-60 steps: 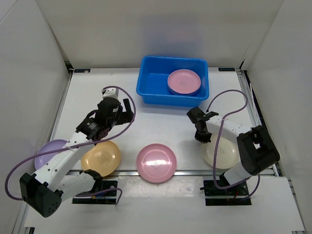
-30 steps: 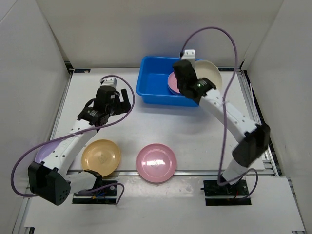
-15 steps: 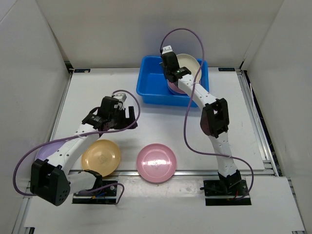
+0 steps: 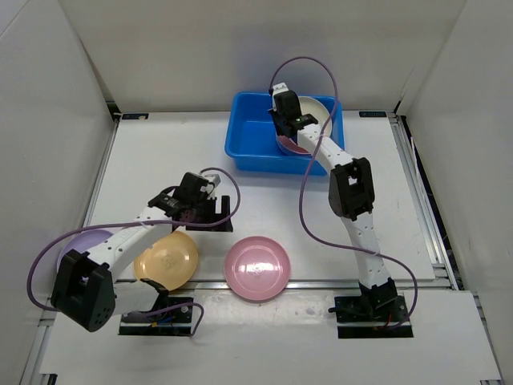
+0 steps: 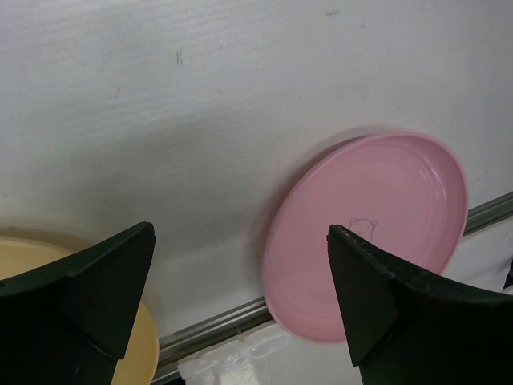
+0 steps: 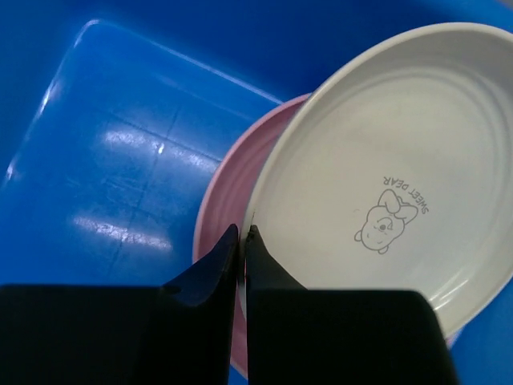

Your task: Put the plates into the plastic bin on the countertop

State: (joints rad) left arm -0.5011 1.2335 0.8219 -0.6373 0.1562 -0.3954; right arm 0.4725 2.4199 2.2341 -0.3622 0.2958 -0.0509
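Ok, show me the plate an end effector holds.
The cream plate, pinched at its rim by the right end effector over the blue bin. The countertop's pink plate, orange plate and lilac plate lie ungripped.

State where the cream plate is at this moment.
In the top view the cream plate is at the right end of the blue bin, pinched at its rim by the right gripper above a pink plate.
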